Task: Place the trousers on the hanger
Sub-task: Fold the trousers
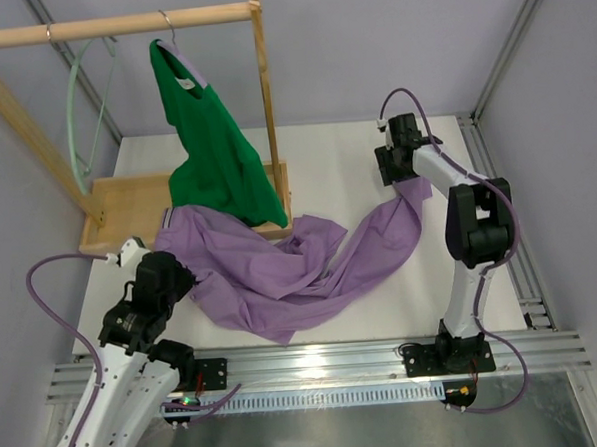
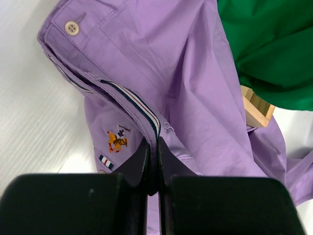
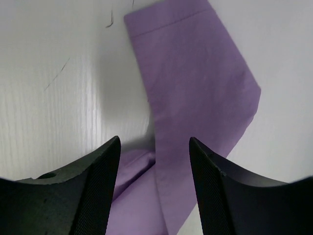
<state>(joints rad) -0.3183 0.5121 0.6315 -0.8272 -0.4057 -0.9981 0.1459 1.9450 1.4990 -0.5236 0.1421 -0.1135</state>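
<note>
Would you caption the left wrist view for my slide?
Left gripper shut on the striped waistband of the trousers, green top beside.

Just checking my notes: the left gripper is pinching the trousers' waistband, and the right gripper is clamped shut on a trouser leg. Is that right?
No. The right gripper is open above the trousers, as the right wrist view shows. The left gripper does pinch the waistband.

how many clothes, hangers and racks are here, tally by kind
garments: 2 (purple trousers, green top)
hangers: 2 (mint hanger, metal-hooked hanger)
wooden rack: 1
total: 5
</note>
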